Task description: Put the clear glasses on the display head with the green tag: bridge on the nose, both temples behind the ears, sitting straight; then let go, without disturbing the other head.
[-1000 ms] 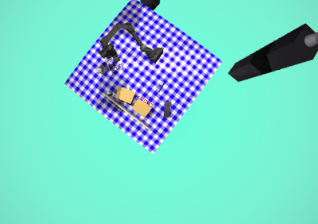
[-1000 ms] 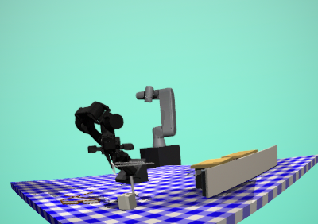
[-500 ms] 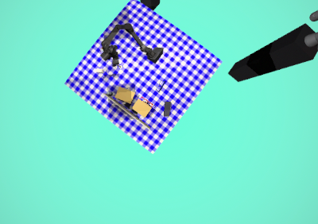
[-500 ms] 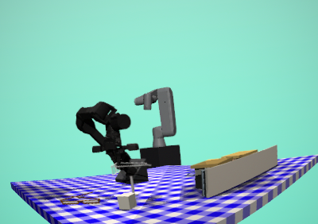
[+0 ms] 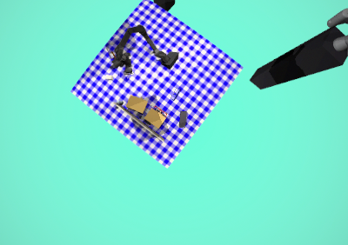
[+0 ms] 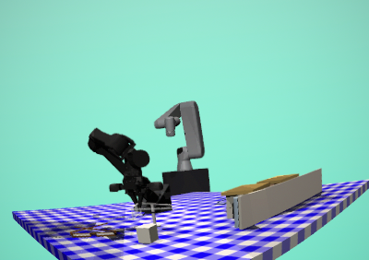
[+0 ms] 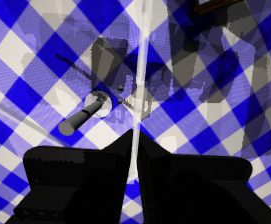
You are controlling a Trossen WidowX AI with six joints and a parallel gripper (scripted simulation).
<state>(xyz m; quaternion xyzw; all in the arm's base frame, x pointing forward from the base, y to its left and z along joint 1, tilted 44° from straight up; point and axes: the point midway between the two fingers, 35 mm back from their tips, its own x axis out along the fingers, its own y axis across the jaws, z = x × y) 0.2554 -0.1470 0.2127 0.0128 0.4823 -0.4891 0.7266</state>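
Note:
My gripper point(image 7: 134, 133) point(image 6: 136, 204) is shut on the clear glasses point(image 7: 142, 50). In the wrist view they show as a long transparent bar running away from the fingertips, with two small dark dots beside it. The rest of them is hard to see. The gripper is low over the cloth, with a grey post point(image 7: 79, 118) on a round white foot above and to the left of the tips in the wrist view. I cannot make out either display head or the green tag; two tan boards point(image 5: 137, 103) stand by a long grey wall point(image 5: 136, 119) point(image 6: 281, 200).
A pale block point(image 5: 108, 77) point(image 6: 148, 233) is near the gripper. Brown-framed glasses point(image 6: 94, 232) point(image 7: 216, 6) lie close by. Another pair of glasses point(image 5: 174, 96) lies mid-table. Red-and-white glasses point(image 5: 160, 111) are by the tan boards, and a dark block point(image 5: 183, 119) is beyond.

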